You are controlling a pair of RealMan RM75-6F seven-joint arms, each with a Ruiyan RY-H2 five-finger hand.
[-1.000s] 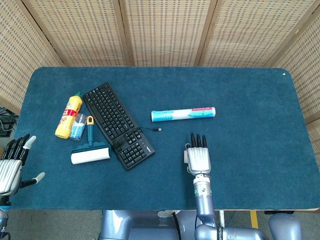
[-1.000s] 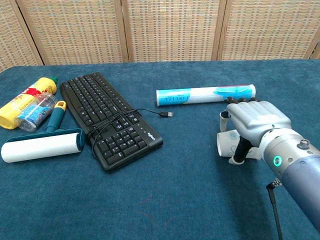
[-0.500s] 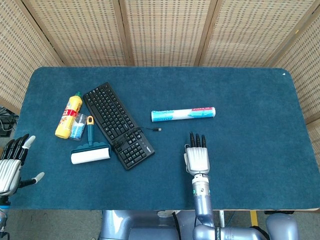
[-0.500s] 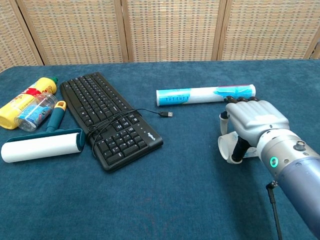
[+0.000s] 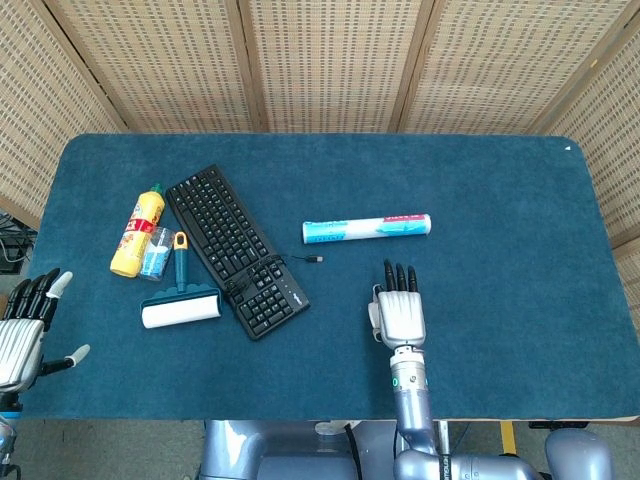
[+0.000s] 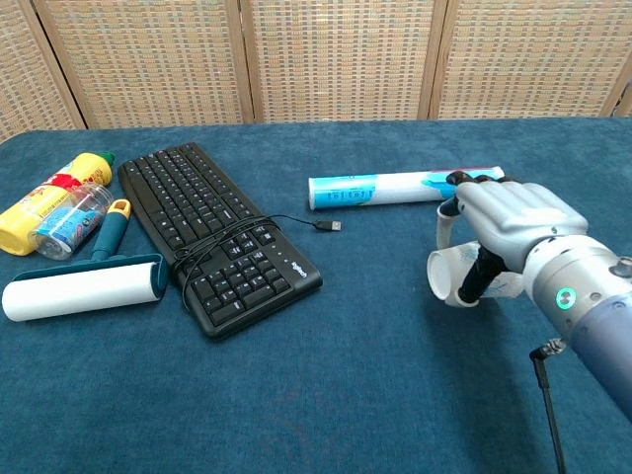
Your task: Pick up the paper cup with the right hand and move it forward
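Right hand [image 6: 509, 232] at frame right, palm down, fingers curled around paper cup [image 6: 456, 276] lying sideways, left hand [image 5: 25, 330] spread, lower left.

No words clear enough to read, print on the yellow bottle [image 6: 47, 196] and the long tube [image 6: 405, 187] too blurry

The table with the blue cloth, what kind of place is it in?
Probably a robot test space, not a home: a blue-covered table, woven screen panels behind it, and unrelated props like a keyboard and lint roller.
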